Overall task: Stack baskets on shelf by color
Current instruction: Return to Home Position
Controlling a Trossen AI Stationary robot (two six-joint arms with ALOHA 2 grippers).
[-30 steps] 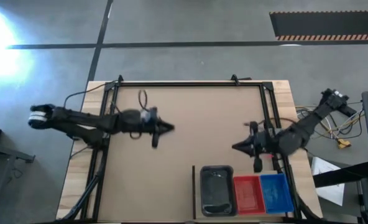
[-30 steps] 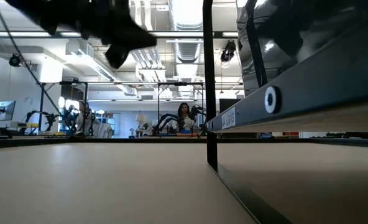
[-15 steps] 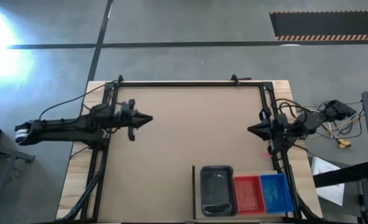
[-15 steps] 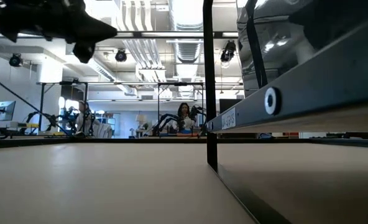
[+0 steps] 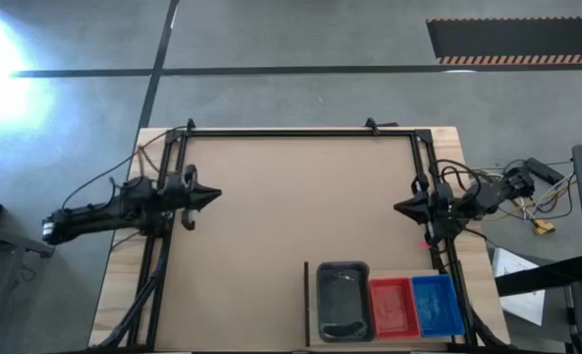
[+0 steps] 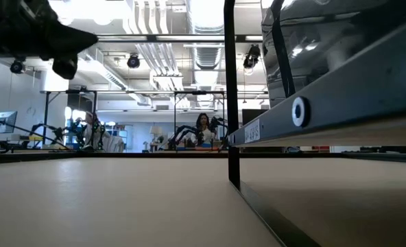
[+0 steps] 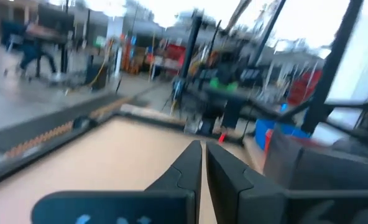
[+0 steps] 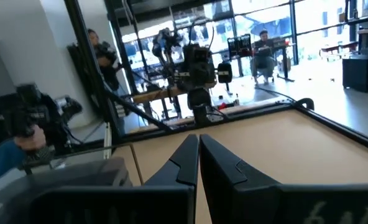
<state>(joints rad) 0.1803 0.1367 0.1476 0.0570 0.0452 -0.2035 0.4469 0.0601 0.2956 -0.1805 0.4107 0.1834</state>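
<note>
Three baskets stand side by side at the table's near right: a dark grey one (image 5: 342,300), a red one (image 5: 390,306) and a blue one (image 5: 436,303). They rest on the shelf (image 6: 326,195), right of its thin dark upright edge (image 5: 306,300). My left gripper (image 5: 215,198) is shut and level at the table's left edge, far from the baskets; its own wrist view shows the left gripper (image 7: 202,149) with nothing in it. My right gripper (image 5: 397,208) is shut and level at the right edge, beyond the baskets; the right gripper (image 8: 197,142) holds nothing either.
A black metal frame (image 5: 281,133) runs round the tabletop, and both arms reach in past its side posts. Cables (image 5: 537,211) lie beside the table's right edge. The middle of the tabletop (image 5: 291,206) is free. People (image 6: 203,127) sit in the room beyond.
My left gripper has drawn back from the middle of the table toward the left edge. My right gripper has drawn back toward the right edge and sunk. The baskets have stayed where they were.
</note>
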